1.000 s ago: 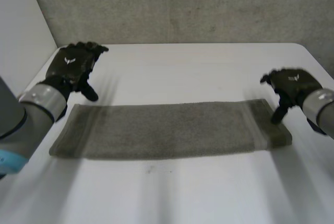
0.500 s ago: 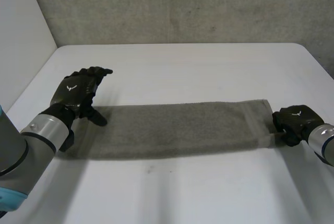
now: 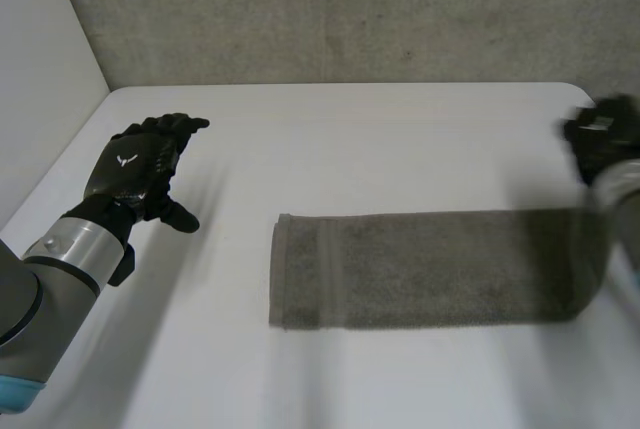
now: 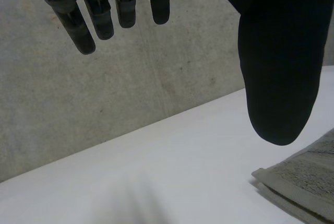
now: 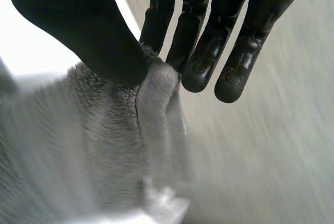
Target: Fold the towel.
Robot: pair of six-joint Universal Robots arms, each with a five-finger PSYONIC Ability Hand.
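Note:
The grey-green towel lies as a long strip on the white table, its left end near the table's middle. Its right end rises toward my right hand, which hangs raised at the far right. In the right wrist view the right hand is shut on the towel, thumb and fingers pinching a bunched end. My left hand hovers open over bare table, well left of the towel. In the left wrist view the left hand has straight fingers, with a towel corner beyond its thumb.
A grey concrete wall stands behind the table. A white wall runs along the table's left edge. Bare tabletop lies between my left hand and the towel, and in front of the towel.
My right hand closed on the towel's right end and rose up and back to the right, dragging the towel rightward. The towel's left end slid away from my left hand, which stayed open.

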